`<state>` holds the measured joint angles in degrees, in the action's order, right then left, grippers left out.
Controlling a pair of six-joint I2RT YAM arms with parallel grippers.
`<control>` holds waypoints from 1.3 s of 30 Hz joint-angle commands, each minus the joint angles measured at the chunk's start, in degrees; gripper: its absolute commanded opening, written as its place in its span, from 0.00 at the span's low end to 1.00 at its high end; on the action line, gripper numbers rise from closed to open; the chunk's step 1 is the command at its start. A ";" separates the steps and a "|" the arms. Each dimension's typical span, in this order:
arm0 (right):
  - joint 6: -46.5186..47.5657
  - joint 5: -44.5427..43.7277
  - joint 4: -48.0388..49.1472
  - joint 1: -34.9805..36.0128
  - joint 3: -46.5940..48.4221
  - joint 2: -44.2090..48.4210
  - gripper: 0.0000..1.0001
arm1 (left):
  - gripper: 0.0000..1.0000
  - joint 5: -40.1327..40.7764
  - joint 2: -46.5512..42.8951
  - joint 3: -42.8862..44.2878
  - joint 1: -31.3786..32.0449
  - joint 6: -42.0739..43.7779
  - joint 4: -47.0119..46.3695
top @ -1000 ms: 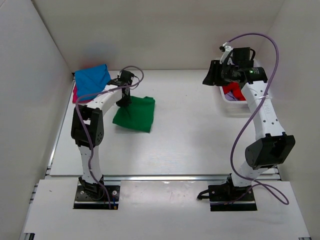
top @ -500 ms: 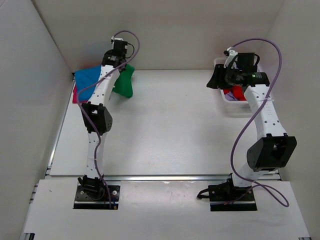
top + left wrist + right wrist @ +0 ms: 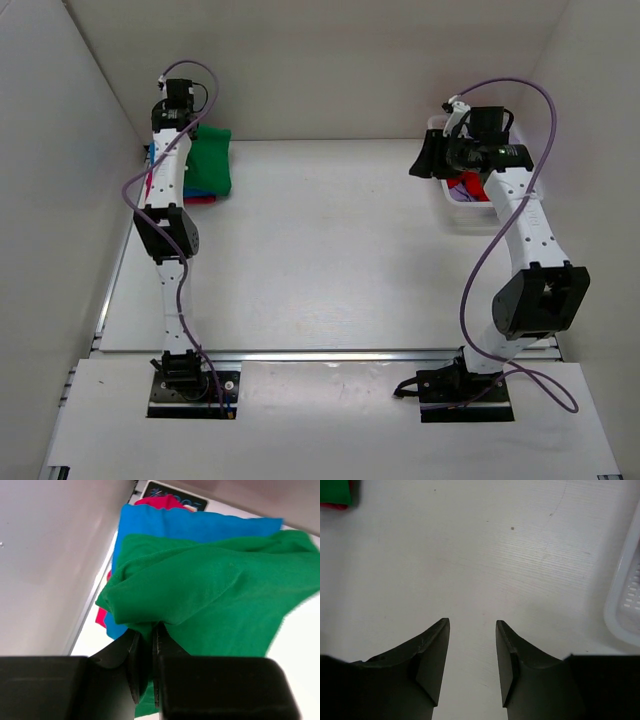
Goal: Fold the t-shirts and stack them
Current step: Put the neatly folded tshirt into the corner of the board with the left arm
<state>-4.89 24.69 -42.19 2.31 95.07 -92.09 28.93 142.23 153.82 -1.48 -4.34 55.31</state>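
My left gripper (image 3: 150, 630) is shut on a bunched fold of the green t-shirt (image 3: 215, 595). The shirt hangs over the folded blue t-shirt (image 3: 190, 525), which lies on a red one (image 3: 165, 502). From above, the green t-shirt (image 3: 212, 160) covers that pile in the back left corner, where the left gripper (image 3: 192, 132) reaches in beside the wall. My right gripper (image 3: 472, 622) is open with nothing between its fingers, high above bare table. Seen from above, the right gripper (image 3: 425, 160) hovers just left of the basket.
A white lattice basket (image 3: 455, 215) stands at the back right against the wall, with red and lilac cloth (image 3: 468, 185) inside it. Its rim (image 3: 625, 610) shows at the right edge of the right wrist view. White walls enclose the table on three sides.
My left arm has carried the green t-shirt from the table's left middle up and back to the blue and red pile in the corner. The right arm has barely moved.
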 commanded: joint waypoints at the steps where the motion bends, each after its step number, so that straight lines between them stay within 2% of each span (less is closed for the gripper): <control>1: 0.23 0.54 2.03 1.65 0.30 -0.80 0.39 | 0.00 -0.63 -0.56 4.11 -2.04 0.47 -1.69; 7: -0.13 -0.51 0.98 3.31 -0.41 -1.42 0.39 | 0.03 -1.41 2.51 5.52 -5.02 0.12 -5.56; 10: -0.30 -1.74 0.27 4.63 0.12 -2.39 0.39 | 0.11 -2.21 5.06 7.45 -6.60 -1.11 -5.92; 14: -1.53 -3.24 -0.43 5.86 0.73 -3.00 0.39 | 0.13 0.42 7.00 8.60 -6.87 -2.60 -6.00; 19: -2.32 -3.86 -0.61 6.66 1.78 -3.79 0.39 | 0.14 -2.72 7.97 8.69 -9.59 -5.15 -6.88; 20: -2.32 -4.21 -0.78 6.92 1.96 -3.97 0.38 | 0.19 -3.52 8.49 8.78 -9.86 -5.07 -7.32; 21: -2.41 -4.30 -0.61 7.36 2.14 -4.06 0.39 | 0.29 -3.01 9.11 8.61 -10.12 -4.89 -7.76; 23: -2.32 -5.08 -0.61 7.27 2.14 -4.15 0.38 | 0.36 -1.26 9.81 8.61 -10.13 -4.54 -8.46; 24: -2.41 -5.35 -0.87 7.54 2.23 -4.15 0.38 | 0.47 -0.63 10.16 8.43 -10.39 -4.63 -8.29; 26: -2.32 -6.14 -1.49 7.97 2.93 -4.15 0.39 | 0.60 1.56 10.34 8.87 -10.30 -4.54 -9.77; 27: -2.32 -7.01 -2.18 8.41 3.02 -4.15 0.39 | 0.72 2.27 10.26 8.87 -10.48 -4.63 -10.13; 29: -2.50 -8.85 -2.54 8.68 2.67 -3.80 0.45 | 0.90 1.67 8.94 8.69 -10.92 -5.06 -10.23; 30: -2.67 -9.30 -2.45 8.59 2.06 -3.19 0.51 | 0.94 2.09 7.81 8.78 -11.18 -5.59 -9.79; 32: -3.20 -9.57 -1.67 8.24 0.04 -1.52 0.99 | 0.94 1.40 4.47 8.52 -11.53 -6.47 -7.51; 39: -4.61 -14.56 2.82 6.84 -11.47 7.53 0.99 | 0.94 -5.81 -10.12 3.07 -9.51 -8.14 -1.00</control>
<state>-9.06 14.11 -42.68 9.76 85.36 -89.52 26.72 145.64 157.29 -12.58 -11.31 52.03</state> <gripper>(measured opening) 0.991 0.942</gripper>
